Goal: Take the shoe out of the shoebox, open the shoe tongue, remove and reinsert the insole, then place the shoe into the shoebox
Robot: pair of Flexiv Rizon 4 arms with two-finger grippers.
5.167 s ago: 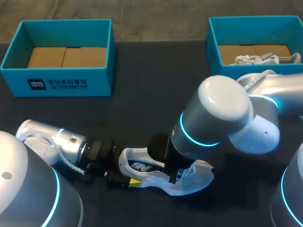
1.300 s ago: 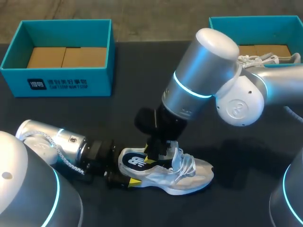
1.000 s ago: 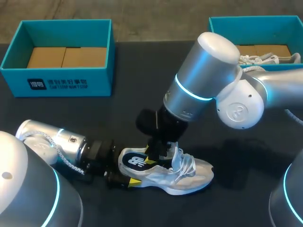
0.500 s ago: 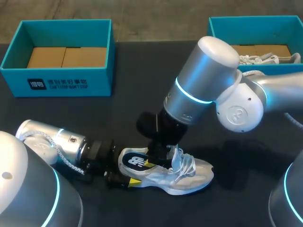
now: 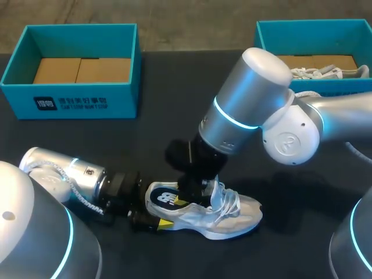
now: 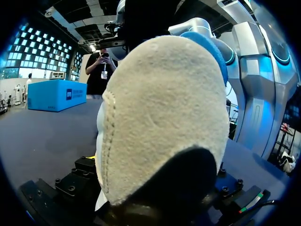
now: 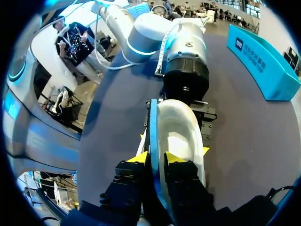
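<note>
White sneaker (image 5: 232, 215) lies lengthwise across the bench (image 5: 174, 116), heel toward the left arm (image 5: 64, 174).
The left jaws clamp the heel; the right jaws, above the collar, pinch the blue insole (image 5: 164, 199) by its edge.

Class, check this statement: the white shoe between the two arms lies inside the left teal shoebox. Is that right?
Not quite. The white shoe between the two arms lies on the dark table, in front of the left teal shoebox, not inside it. The head view shows this.
</note>
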